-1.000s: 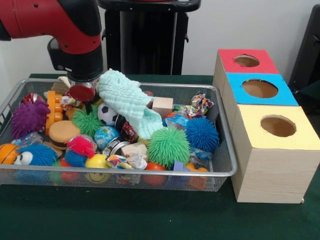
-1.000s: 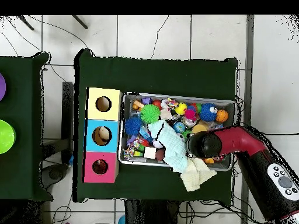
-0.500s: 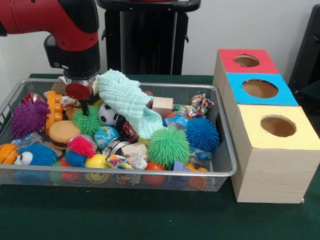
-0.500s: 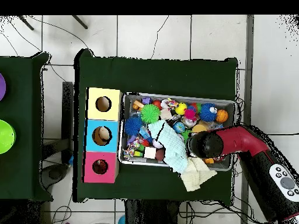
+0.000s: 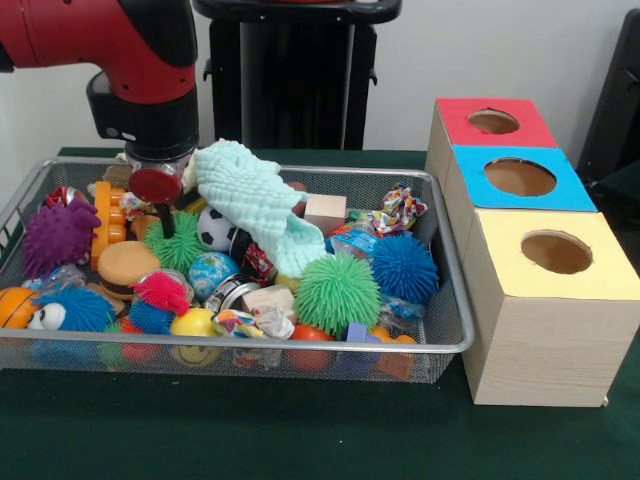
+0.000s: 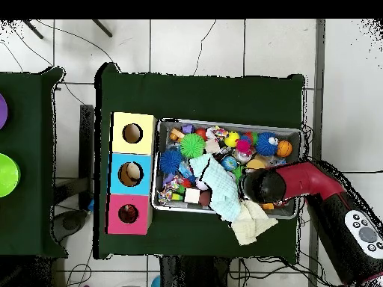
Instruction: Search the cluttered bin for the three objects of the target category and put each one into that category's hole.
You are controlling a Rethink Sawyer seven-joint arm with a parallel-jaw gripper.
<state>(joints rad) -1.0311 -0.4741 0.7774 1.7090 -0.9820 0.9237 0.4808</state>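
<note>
1. Silver wire mesh forms the cluttered bin [image 5: 440, 345] on the green table [image 5: 300, 440], packed with toys from wall to wall.
2. At its left end in the front view lie a purple spiky ball [image 5: 58, 236], an orange ball [image 5: 14, 305] and a blue fuzzy toy with googly eyes [image 5: 66, 311].
3. Above that end hangs the red and black arm, its gripper [image 5: 157, 190] low over the toys by the far wall; whether its fingers are spread or closed cannot be told.
4. A pale green cloth [image 5: 255, 205] drapes from the far rim down into the bin's middle, beside a small soccer ball [image 5: 213, 229] and a wooden block [image 5: 325, 212].
5. Toward the right end sit a green spiky ball [image 5: 336, 292] and a blue spiky ball [image 5: 403, 267].
6. No striped tiger or tan bear can be made out among the toys.
7. Right of the bin stand three pale wooden boxes; the hole [image 5: 493, 122] in the red panel is farthest from the camera, behind the blue-panelled hole [image 5: 519, 177] and yellow-panelled hole [image 5: 556, 252].
</note>
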